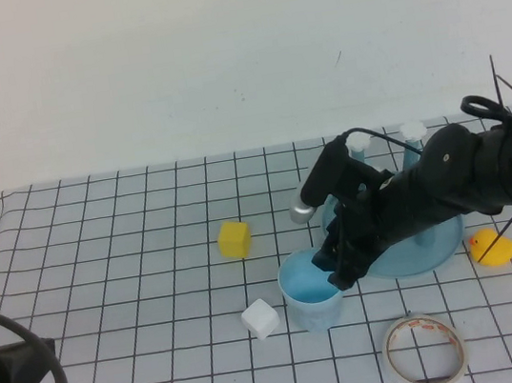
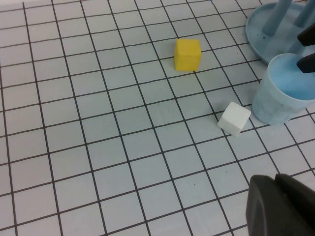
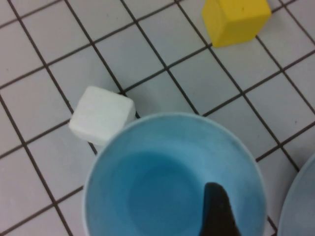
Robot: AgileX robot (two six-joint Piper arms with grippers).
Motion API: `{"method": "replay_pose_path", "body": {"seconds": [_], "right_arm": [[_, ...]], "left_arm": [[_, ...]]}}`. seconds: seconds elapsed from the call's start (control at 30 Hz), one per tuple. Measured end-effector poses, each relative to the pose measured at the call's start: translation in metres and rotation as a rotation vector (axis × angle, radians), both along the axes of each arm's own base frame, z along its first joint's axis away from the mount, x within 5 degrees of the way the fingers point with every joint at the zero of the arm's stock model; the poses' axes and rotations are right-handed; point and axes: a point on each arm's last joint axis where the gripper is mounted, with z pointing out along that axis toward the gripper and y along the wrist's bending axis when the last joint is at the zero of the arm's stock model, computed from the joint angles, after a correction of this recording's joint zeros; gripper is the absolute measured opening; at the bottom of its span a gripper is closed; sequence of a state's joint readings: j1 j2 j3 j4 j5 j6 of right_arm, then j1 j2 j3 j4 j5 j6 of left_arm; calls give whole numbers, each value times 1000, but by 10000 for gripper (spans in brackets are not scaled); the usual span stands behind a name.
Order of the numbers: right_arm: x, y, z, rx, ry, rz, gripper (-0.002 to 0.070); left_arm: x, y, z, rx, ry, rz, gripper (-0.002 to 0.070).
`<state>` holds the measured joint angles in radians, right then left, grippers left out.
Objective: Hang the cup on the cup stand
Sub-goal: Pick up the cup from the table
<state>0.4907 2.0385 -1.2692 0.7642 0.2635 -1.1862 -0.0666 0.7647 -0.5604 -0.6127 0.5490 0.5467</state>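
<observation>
While right gripper (image 1: 337,271) sits spread over cup (image 1: 311,301) rim, one finger (image 3: 219,211) inside, lower further, pinch wall squarely; left gripper (image 2: 283,206) parked, pressed together, near table edge.

Plain off-white wall (image 1: 216,53) stood behind table. Table surface (image 1: 132,268) was white sheet with black grid lines. Light was even, shadows soft.

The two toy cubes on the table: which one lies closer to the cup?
The white cube, apart from the cup but just beside it on the robot's left. The yellow cube lies farther back on the grid cloth.
</observation>
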Motion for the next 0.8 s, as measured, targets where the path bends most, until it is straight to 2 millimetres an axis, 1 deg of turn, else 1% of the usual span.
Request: {"method": "replay_pose_path", "body": {"seconds": [0.3,0.47,0.53,0.57,0.63,0.8], "right_arm": [[-3,0,-9,-6,63,29,401],[-6,1,-20,2,136,13,400],[-7,1,-21,4,152,15,385],[-8,1,-21,5,155,15,372],[-8,2,-21,5,160,18,321],[-10,3,-20,11,189,39,110]], "left_arm": [[0,0,0,-1,0,-1,-1],[0,0,0,-1,0,-1,-1],[0,0,0,-1,0,-1,-1],[0,0,0,-1,0,-1,-1],[0,0,0,-1,0,-1,-1],[-1,0,0,15,0,-16,-1]]}}
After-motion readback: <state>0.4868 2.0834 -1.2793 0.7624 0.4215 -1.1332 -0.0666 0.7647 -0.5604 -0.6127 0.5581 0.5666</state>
